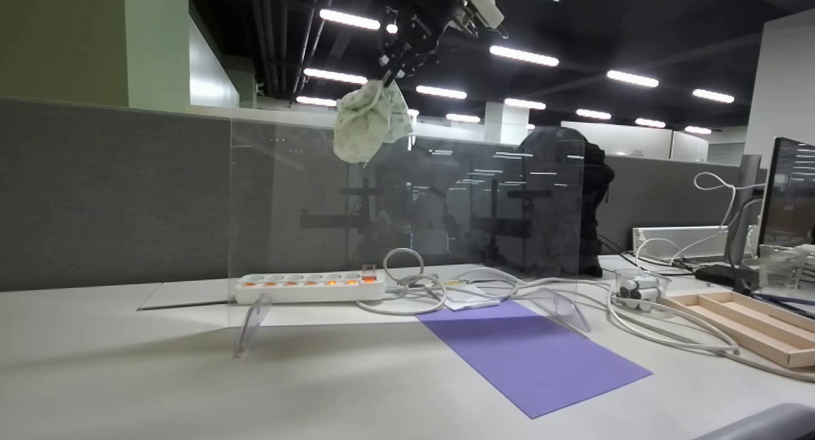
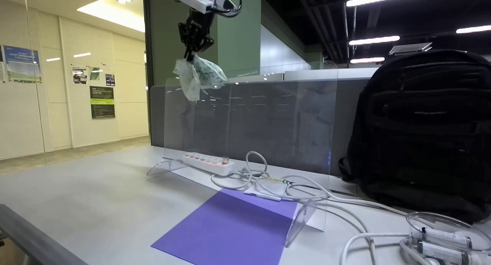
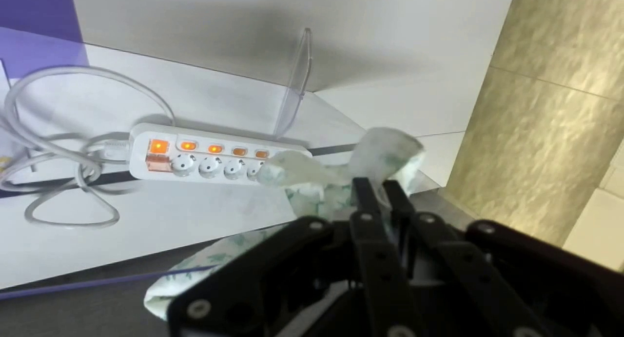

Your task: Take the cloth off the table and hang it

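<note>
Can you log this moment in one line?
tool: shut on cloth | cloth: held above table, near top edge of clear panel | touching panel: unclear

Long white plastic power strip (image 3: 222, 164), orange switches (image 3: 215, 148), some lit. Pale looped cable (image 3: 92, 70) beside one end. Flat purple rectangular sheet (image 1: 535, 360). Black fabric backpack (image 2: 422, 142), upright. Clear round container (image 2: 415, 230), small white-labelled cylinders (image 2: 447, 237) inside. Shallow pale wooden tray (image 1: 758, 328), compartmented.
</note>
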